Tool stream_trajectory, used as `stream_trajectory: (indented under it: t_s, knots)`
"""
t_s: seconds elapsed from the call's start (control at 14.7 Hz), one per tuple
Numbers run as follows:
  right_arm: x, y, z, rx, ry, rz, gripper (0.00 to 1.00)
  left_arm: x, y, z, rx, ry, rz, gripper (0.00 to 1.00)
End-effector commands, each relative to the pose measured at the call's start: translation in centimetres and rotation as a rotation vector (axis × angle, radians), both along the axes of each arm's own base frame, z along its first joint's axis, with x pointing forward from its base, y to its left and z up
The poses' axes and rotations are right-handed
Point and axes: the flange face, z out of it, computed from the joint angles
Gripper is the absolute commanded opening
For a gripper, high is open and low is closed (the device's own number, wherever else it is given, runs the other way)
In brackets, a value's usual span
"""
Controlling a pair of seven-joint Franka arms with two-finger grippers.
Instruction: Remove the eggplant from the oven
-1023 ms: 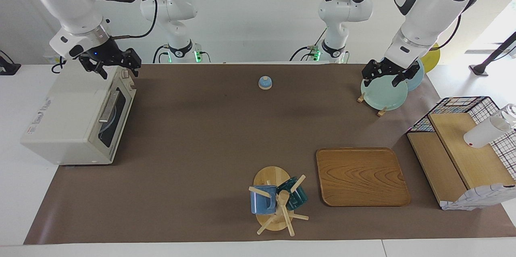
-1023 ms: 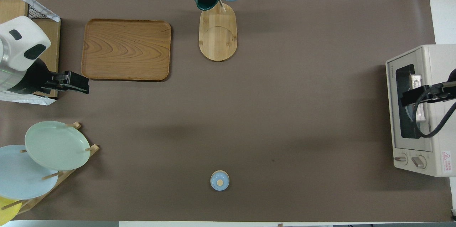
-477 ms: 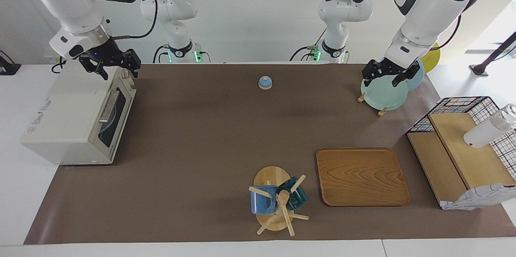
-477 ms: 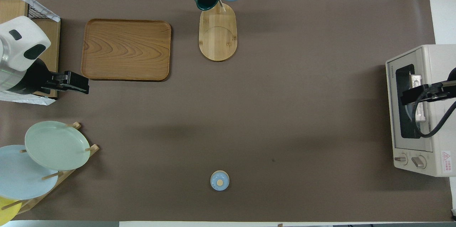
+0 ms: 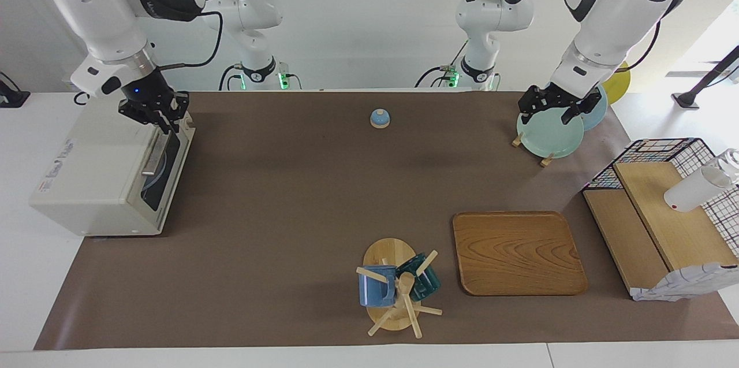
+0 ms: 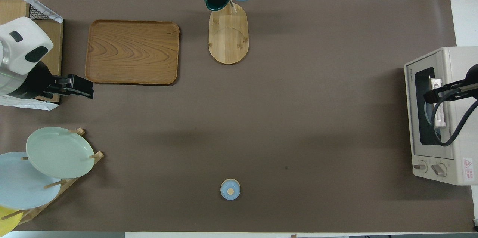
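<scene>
**Right gripper at the oven door handle**

Right gripper (image 5: 163,121), fingers drawn together, sits at the handle (image 5: 156,151) of the closed oven (image 5: 104,166) at the right arm's end; whether it grips cannot be told. Left gripper (image 5: 555,109), jaws spread, waits beside the plates (image 5: 548,134). Eggplant hidden from view.

Oven (image 5: 109,171) at right arm's end, tray (image 5: 518,252) beside mug rack (image 5: 395,287) (mid-table)

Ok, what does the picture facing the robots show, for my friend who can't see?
The right gripper is at the metal bar handle of the boxy cream-white toaster oven, whose dark glass door is shut. The left gripper waits, open, beside a pale green plate.
</scene>
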Motion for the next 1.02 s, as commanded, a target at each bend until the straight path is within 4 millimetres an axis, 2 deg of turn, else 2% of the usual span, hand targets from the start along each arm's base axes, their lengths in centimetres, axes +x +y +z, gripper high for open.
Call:
stream_trajectory:
  t_s: [0.0,0.14,0.48,0.95]
  knots:
    - [-0.6,-0.7,-2.4,-0.094,0.012,-0.070,0.00,-0.6,0.4,0.3,-0.003,-0.005,0.001,1.00]
    - [-0.8,-0.5,-4.0,-0.127,0.023,-0.088,0.00,-0.6,0.4,0.3,-0.003,-0.005,0.001,1.00]
    - [-0.7,-1.6,-7.0,-0.198,0.044,-0.071,0.00,-0.6,0.4,0.3,-0.003,-0.005,0.001,1.00]
    - [-0.9,-2.2,-7.4,-0.243,0.067,0.008,0.00,-0.6,0.4,0.3,-0.003,-0.005,0.001,1.00]
